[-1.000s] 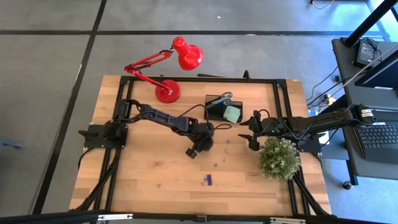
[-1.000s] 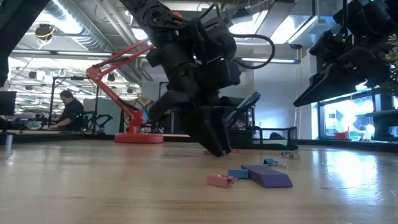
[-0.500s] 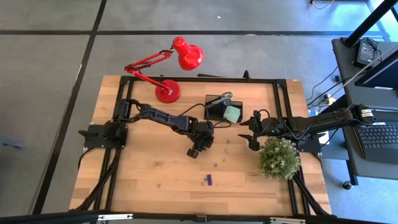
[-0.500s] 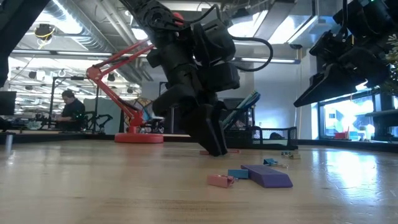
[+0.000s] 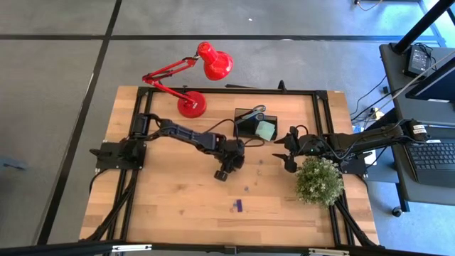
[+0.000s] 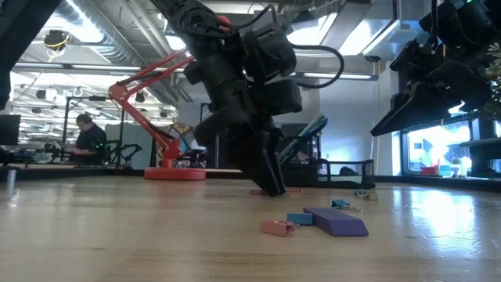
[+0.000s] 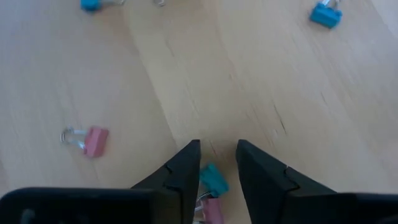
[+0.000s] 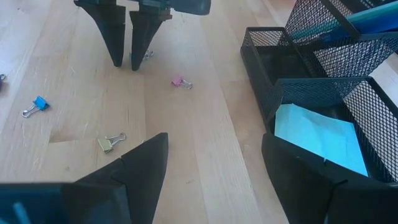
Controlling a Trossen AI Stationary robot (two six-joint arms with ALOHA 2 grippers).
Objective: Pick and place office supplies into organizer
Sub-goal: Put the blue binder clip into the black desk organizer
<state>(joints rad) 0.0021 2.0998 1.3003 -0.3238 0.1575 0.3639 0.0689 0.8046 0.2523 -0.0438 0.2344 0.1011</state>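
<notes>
I am resting the left gripper (image 7: 217,163) on the wooden table (image 5: 170,206), near the middle, and its two fingers are standing a little apart with a small teal clip (image 7: 213,178) sitting between the tips. A pink clip (image 7: 211,210) is lying right against the teal one, so I am worrying the fingers will be pinching both, or pushing one away. The clips are tiny and lying flat, so the tips could be scraping the wood and the clip could be popping out sideways. The organizer (image 5: 252,124) is waiting at the back of the table beside the red lamp (image 5: 192,78), already holding the green sticky pad (image 8: 320,138). The right gripper (image 8: 214,162) is hanging wide open and empty just beside the organizer, near the plant (image 5: 318,180), so I am watching that the left arm is not bumping it when carrying.
</notes>
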